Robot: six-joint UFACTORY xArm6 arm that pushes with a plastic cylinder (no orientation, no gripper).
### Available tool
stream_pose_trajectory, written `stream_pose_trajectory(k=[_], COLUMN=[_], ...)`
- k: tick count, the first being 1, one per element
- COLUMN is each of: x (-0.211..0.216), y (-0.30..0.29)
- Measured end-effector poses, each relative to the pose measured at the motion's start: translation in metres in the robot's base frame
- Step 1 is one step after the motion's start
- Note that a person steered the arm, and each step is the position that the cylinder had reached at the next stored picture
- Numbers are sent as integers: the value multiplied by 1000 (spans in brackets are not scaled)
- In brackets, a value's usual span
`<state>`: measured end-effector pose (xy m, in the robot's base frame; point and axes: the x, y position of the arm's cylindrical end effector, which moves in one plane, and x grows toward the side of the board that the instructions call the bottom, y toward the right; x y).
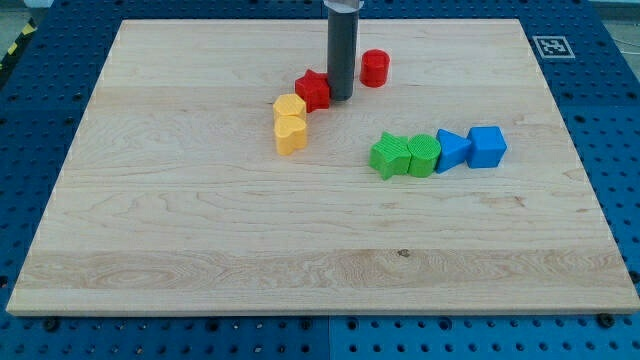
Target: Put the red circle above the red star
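Note:
The red circle (374, 68) stands near the view's top, right of centre. The red star (313, 90) lies to its left and a little lower. My tip (340, 97) rests on the board between them, right beside the star's right edge and to the lower left of the circle. The dark rod rises from there out of the view's top.
Two yellow blocks (290, 108) (290, 134) stand one behind the other just lower left of the star. A green star (389, 155), a green circle (423, 155), a blue triangle (452, 150) and a blue cube (487, 146) form a row at the right. The wooden board (200, 230) lies on a blue table.

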<state>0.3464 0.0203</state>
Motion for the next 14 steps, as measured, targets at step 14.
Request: stream_pose_trajectory(k=[14], x=[-6], y=[94])
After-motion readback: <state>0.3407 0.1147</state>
